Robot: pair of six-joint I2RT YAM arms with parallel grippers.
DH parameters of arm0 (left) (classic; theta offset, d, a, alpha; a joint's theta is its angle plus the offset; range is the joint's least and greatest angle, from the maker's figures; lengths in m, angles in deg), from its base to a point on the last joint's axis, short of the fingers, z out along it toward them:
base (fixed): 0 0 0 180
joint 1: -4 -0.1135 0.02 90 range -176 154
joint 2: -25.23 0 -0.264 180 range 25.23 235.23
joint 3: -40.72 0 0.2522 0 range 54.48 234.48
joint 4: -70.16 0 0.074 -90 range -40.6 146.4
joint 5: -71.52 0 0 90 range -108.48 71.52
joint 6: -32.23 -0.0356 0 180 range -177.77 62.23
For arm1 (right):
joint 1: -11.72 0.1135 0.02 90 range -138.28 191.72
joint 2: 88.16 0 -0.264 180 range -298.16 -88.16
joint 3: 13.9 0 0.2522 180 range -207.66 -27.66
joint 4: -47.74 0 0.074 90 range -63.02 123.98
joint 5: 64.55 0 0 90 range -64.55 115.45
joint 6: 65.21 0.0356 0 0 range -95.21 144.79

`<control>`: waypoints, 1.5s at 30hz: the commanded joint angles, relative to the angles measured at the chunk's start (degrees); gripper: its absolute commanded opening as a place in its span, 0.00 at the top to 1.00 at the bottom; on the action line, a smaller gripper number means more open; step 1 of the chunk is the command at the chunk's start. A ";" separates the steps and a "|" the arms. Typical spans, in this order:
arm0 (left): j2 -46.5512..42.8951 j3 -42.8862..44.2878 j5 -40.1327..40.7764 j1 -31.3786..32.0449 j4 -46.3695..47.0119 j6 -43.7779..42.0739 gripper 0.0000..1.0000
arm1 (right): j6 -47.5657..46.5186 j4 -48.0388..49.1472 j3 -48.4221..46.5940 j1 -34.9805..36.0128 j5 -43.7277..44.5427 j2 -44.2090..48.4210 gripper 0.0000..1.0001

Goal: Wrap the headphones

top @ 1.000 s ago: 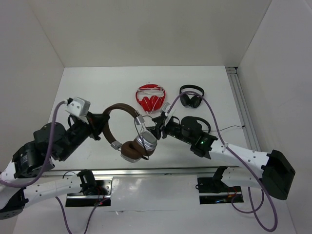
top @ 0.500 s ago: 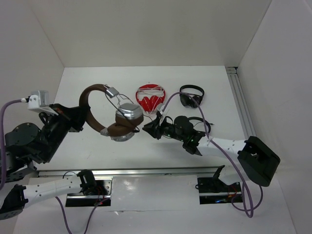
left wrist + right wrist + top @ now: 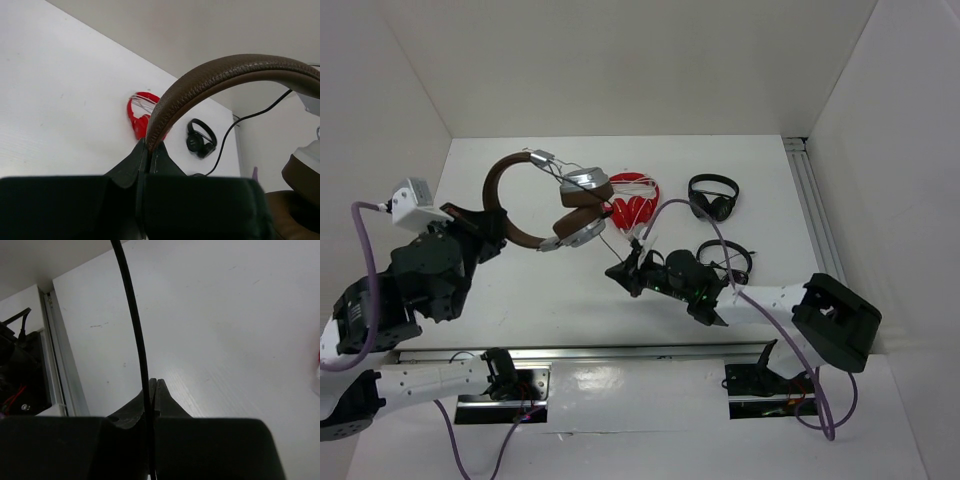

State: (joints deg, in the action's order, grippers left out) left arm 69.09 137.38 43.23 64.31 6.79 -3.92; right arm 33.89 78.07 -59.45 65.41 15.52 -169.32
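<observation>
The headphones [image 3: 575, 205], with brown band and silver cups, hang in the air over the left middle of the table. My left gripper [image 3: 492, 222] is shut on the brown headband [image 3: 215, 75], which arches up out of its jaws in the left wrist view. A brown ear pad [image 3: 300, 175] shows at that view's right edge. The thin dark cable [image 3: 134, 315] runs down from the cups to my right gripper [image 3: 616, 271], low over the table's middle. In the right wrist view that gripper [image 3: 153, 382] is shut, tips together, with the cable passing into its jaws.
A red pair with white cord [image 3: 629, 200] lies at the back middle and a small black pair [image 3: 713, 196] to its right. Another black pair [image 3: 725, 262] lies beside my right arm. A metal rail [image 3: 817, 220] runs along the right side, and white walls enclose the table.
My left arm lifted the headphones up and towards the back left. The right gripper moved left and nearer, and went from open to shut on the cable.
</observation>
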 commanded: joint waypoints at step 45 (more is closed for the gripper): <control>29.61 -7.59 -23.49 -39.85 8.22 -1.99 1.00 | -9.10 -42.68 -31.22 28.40 19.43 -6.28 1.00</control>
State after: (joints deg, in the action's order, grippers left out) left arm 97.20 125.42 16.83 21.91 11.73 -6.04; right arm 28.15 39.89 -85.77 92.43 36.78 -174.85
